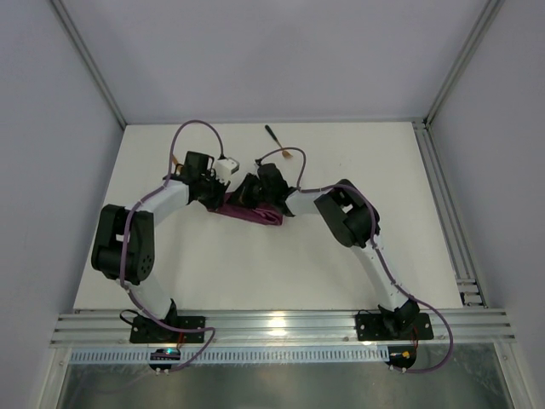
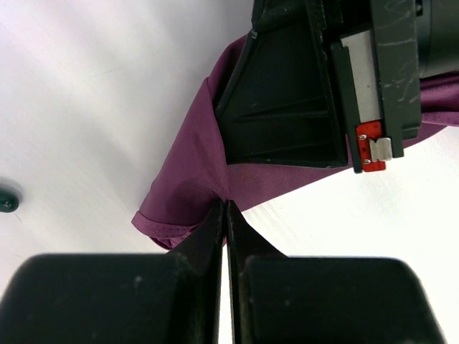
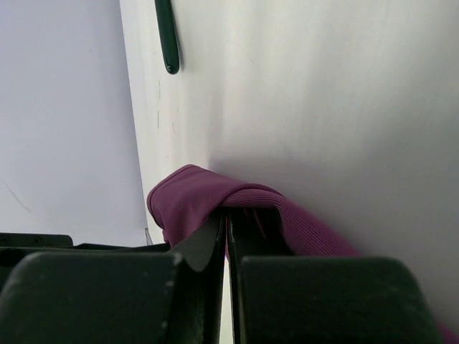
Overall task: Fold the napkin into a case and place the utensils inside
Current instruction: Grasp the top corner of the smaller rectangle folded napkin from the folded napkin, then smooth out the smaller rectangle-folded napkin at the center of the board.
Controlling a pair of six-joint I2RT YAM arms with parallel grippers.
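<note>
Napkin, a soft magenta-purple cloth, is lying bunched mid-table, long axis running left-right between my arms. I'm touching it with both: left gripper clamping an edge near its left end, right gripper tucked shut into its opening just beside.

Setting: robotics lab test cell. White table boxed in by plain pale walls; aluminium rail at near edge carries left arm and right arm; purple cables exposed.
</note>
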